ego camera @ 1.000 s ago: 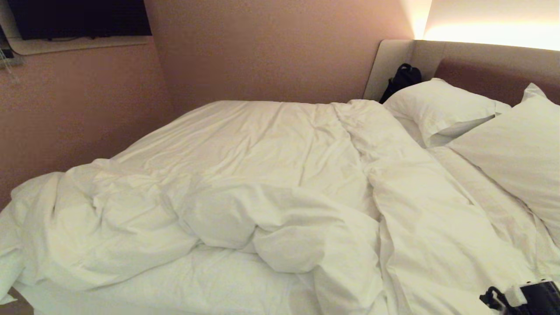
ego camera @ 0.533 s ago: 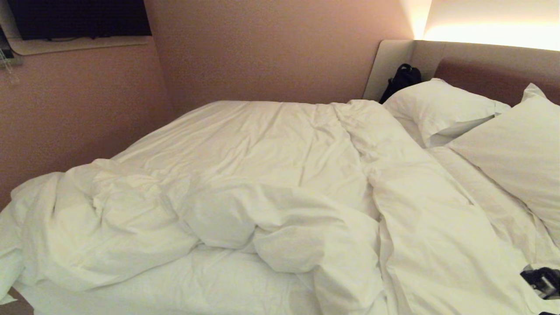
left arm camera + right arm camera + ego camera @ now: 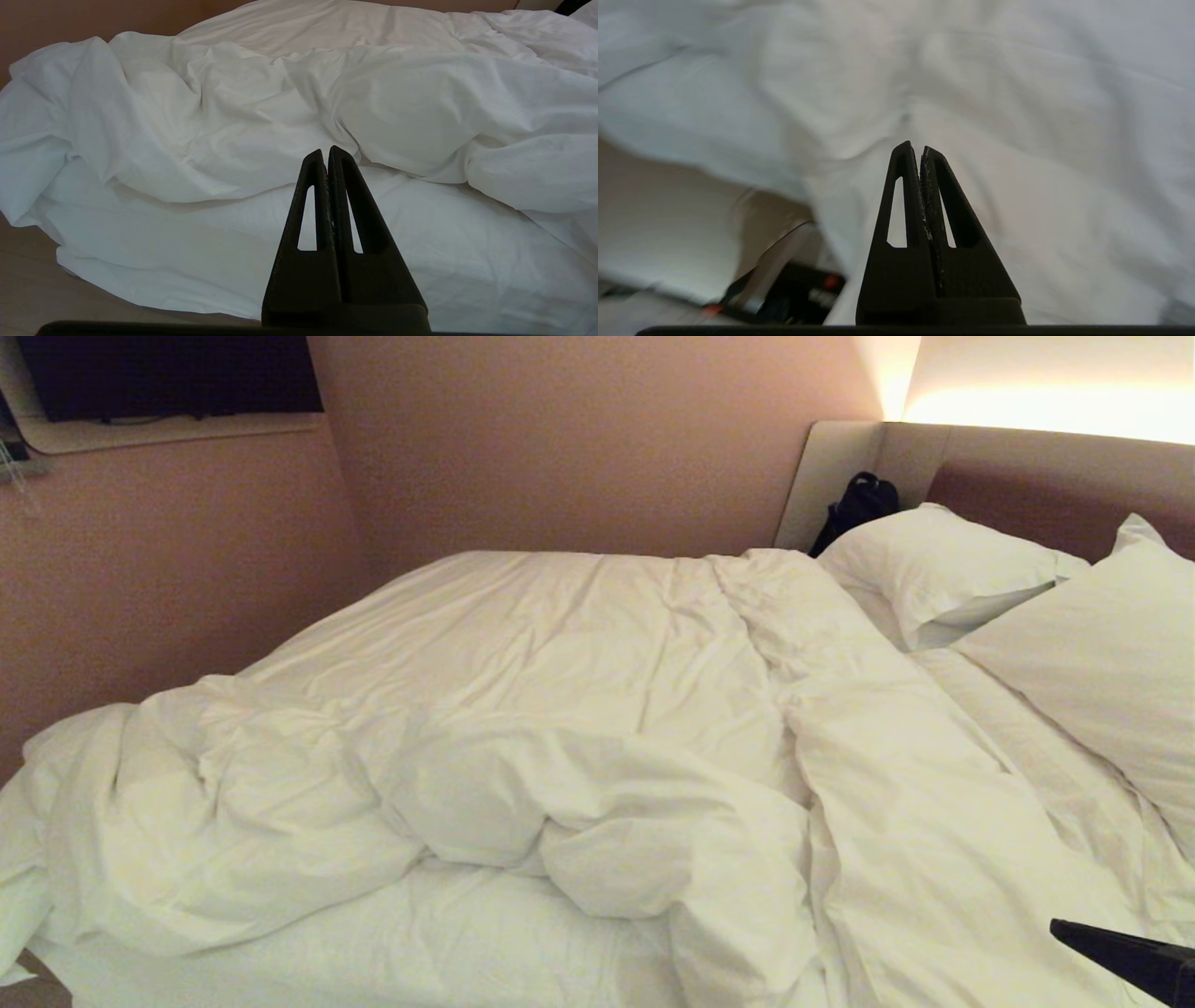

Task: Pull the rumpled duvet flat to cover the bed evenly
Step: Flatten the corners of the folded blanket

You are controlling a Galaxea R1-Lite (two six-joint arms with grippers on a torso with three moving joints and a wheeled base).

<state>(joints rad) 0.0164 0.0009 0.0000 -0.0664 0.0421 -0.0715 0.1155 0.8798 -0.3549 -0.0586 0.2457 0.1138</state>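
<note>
At nine o'clock in my head view, the thick, puffy white cotton duvet (image 3: 308,803) lies heaped in rumpled folds along the near left of the wide, low white-sheeted bed (image 3: 280,980), a bare strip of sheet showing below the heap at six o'clock. My left hand (image 3: 325,154) hangs parked before that heap, fingers pressed together on nothing, well short of the cloth. Toward twelve o'clock the far half of the duvet spreads fairly flat up to the wall. At one to three o'clock two plump white pillows (image 3: 943,569) rest against the padded beige-and-brown headboard (image 3: 1046,485), a black bag (image 3: 859,504) tucked beside them. The change is at five o'clock: a second ago my right arm's dark wrist hardware showed at the corner; now only the pointed black tip of my right hand (image 3: 1074,931) pokes in, fingers together and empty, over the folded-back right flap of the duvet. I judge the reach only begun: nothing is gripped, and the heap at nine o'clock is not yet pulled flat.
</note>
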